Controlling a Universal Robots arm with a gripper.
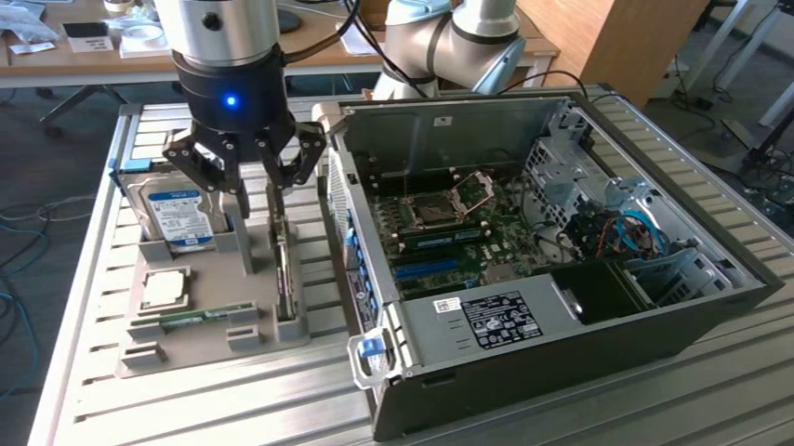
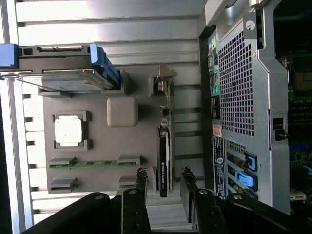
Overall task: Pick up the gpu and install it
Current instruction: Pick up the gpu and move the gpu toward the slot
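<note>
The gpu (image 1: 284, 274) stands on edge as a slim dark strip in a slot of the grey tray (image 1: 218, 279), on the side nearest the computer case. In the wrist view the gpu (image 2: 164, 156) runs lengthwise in line with the gap between the two black fingers (image 2: 141, 181). My gripper (image 1: 255, 190) hangs open just above the card's far end and holds nothing. The gripper (image 2: 164, 183) in the wrist view straddles the card's line without touching it.
The tray also holds a hard drive (image 1: 182, 214) with a blue-white label, a CPU (image 1: 165, 288) and a green memory stick (image 1: 199, 319). The open computer case (image 1: 559, 307) lies at the exterior view's right with its motherboard (image 1: 453, 232) exposed. Its perforated rear panel (image 2: 239, 97) is close beside the tray.
</note>
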